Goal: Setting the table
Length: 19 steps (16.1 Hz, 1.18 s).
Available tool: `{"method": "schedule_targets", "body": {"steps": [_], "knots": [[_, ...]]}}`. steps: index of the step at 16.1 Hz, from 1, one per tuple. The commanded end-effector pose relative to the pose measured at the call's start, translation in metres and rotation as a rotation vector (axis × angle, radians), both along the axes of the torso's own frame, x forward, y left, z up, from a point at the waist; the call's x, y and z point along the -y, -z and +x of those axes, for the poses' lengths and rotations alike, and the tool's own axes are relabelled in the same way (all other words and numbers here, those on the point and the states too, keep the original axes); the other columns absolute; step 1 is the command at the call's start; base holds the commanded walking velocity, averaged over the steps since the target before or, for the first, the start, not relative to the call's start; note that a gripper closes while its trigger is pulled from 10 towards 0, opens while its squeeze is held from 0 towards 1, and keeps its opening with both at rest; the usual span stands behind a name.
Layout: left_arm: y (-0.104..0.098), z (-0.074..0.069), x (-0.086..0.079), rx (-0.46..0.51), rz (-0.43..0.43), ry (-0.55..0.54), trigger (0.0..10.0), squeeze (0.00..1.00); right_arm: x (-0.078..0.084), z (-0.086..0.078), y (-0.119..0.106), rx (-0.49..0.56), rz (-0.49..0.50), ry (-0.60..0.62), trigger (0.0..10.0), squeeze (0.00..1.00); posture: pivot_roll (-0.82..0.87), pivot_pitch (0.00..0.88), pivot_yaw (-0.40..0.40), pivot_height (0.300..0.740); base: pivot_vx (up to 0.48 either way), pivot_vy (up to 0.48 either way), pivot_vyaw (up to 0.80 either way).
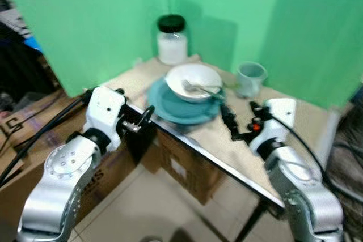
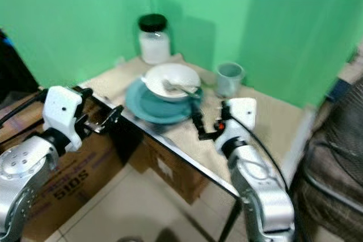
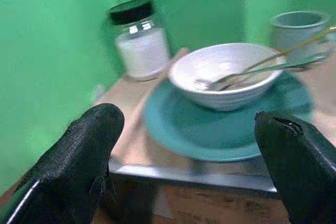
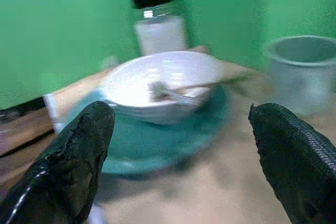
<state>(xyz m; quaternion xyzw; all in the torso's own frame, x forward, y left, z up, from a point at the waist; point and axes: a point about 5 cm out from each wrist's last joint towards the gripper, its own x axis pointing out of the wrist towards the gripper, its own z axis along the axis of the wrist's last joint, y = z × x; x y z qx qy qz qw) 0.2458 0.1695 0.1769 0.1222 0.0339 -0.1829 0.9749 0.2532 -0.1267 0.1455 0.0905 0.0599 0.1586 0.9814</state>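
eye views: white bowl (image 1: 193,81) with fork (image 1: 199,88) sits on teal plate (image 1: 182,103), between left gripper (image 1: 139,122) and right gripper (image 1: 229,122); mug (image 1: 250,78) beyond right gripper, jar (image 1: 172,39) farther back. wrist views: both grippers' fingers (image 3: 79,161) spread, empty, plate ahead.

A white bowl (image 1: 193,80) sits on a teal plate (image 1: 180,106), on a beige surface (image 1: 317,120) with a dark edge. The jar (image 1: 172,39) has a black lid and white contents; the cup (image 1: 250,77) is pale grey-blue (walls behind are green). Both tools' fingers (image 3: 79,166) are black.
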Motion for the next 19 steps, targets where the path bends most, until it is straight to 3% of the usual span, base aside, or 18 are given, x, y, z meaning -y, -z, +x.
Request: {"method": "schedule_targets", "body": {"steps": [1, 10, 13, 14, 15, 16, 17, 19], "knots": [[-0.002, -0.001, -0.001, -0.001, 0.004, 0.005, 10.0, 0.42, -0.001, 0.0, -0.002, 0.003, -0.002, -0.017, 10.0, 0.0, 0.17, 0.0, 0.029, 0.74, 0.285, 0.0, 0.0], [0.0, -0.001, 0.001, -0.014, -0.006, 0.003, 10.0, 0.42, -0.001, 0.002, -0.006, -0.003, -0.003, -0.026, 10.0, 0.0, 0.17, 0.0, 0.032, 0.74, 0.286, 0.0, 0.0], [0.003, -0.004, 0.002, -0.028, 0.017, 0.041, 10.0, 0.4, 0.002, 0.011, -0.009, 0.01, -0.019, 0.015, 10.0, 0.0, 0.16, 0.0, 0.024, 0.74, 0.095, 0.0, 0.0], [0.006, -0.004, 0.005, -0.047, 0.011, 0.074, 10.0, 0.31, 0.011, 0.024, -0.012, 0.021, -0.039, 0.083, 10.0, 0.0, 0.16, 0.0, 0.031, 0.74, 0.0, 0.0, 0.0], [0.006, -0.005, 0.008, -0.054, 0.011, 0.097, 10.0, 0.29, 0.015, 0.03, -0.014, 0.026, -0.04, 0.107, 10.0, 0.0, 0.16, 0.0, 0.025, 0.74, 0.0, 0.0, 0.0], [0.007, -0.006, 0.009, -0.059, 0.017, 0.112, 10.0, 0.28, 0.017, 0.034, -0.013, 0.024, -0.064, 0.122, 10.0, 0.42, 0.16, 0.0, 0.025, 0.74, 0.0, 0.0, 0.0], [0.01, -0.009, 0.011, -0.079, 0.017, 0.141, 10.0, 0.28, 0.02, 0.042, -0.011, 0.025, -0.121, 0.142, 10.0, 1.0, 0.16, 0.0, 0.024, 0.74, 0.0, 0.0, 0.0], [0.017, -0.013, 0.021, -0.126, 0.003, 0.253, 10.0, 0.27, 0.026, 0.06, -0.012, 0.028, -0.214, 0.198, 10.0, 1.0, 0.16, 0.0, 0.013, 0.74, 0.0, 0.0, 0.0]]}}
